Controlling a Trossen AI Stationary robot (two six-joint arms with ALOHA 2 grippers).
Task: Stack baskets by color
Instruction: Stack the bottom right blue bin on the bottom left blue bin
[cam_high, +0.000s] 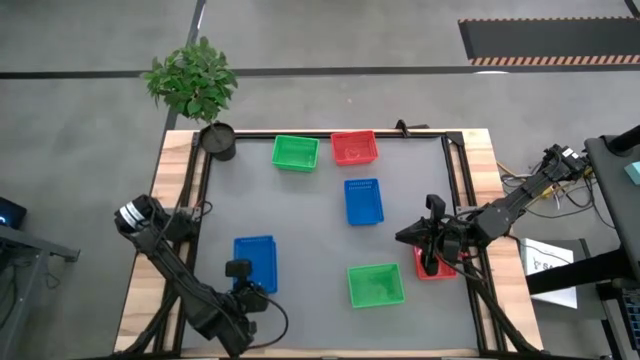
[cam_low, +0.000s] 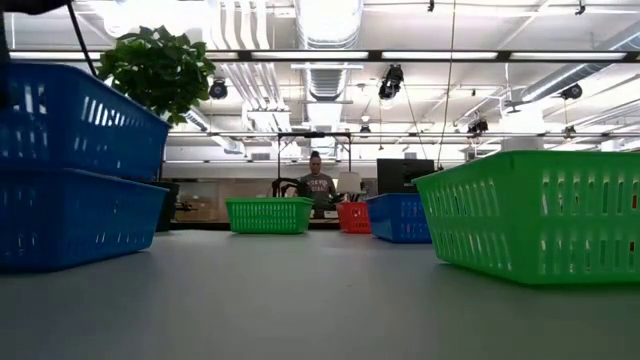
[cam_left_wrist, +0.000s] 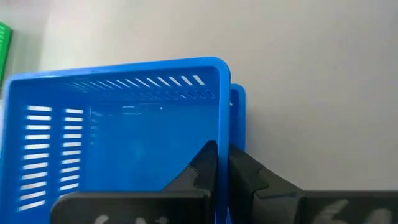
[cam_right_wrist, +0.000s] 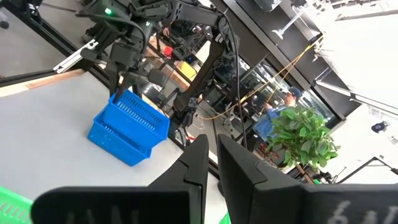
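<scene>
At the table's near left, one blue basket (cam_high: 256, 262) sits tilted in the top of a second blue basket (cam_low: 70, 215). My left gripper (cam_left_wrist: 222, 149) is shut on the upper one (cam_left_wrist: 118, 130). A third blue basket (cam_high: 363, 200) rests mid-table. Green baskets rest at the far edge (cam_high: 295, 152) and the near middle (cam_high: 375, 284). A red basket (cam_high: 355, 147) sits at the far edge. Another red one (cam_high: 440, 268) lies partly hidden under my right gripper (cam_high: 405, 237), which hovers shut with nothing between its fingers. My left gripper holds the upper blue basket by one side wall (cam_left_wrist: 222, 118), one finger inside the basket and one outside. The fingers come slanting down from the table's near side. The basket is tilted, its underside in the lower blue basket (cam_left_wrist: 239, 106).
A black pot with a leafy plant (cam_high: 217, 140) stands at the table's far left corner. Black frame rails (cam_high: 455, 170) run along the table's edges. Bare grey mat (cam_high: 300, 220) lies between the baskets. A person is standing in the room beyond the table.
</scene>
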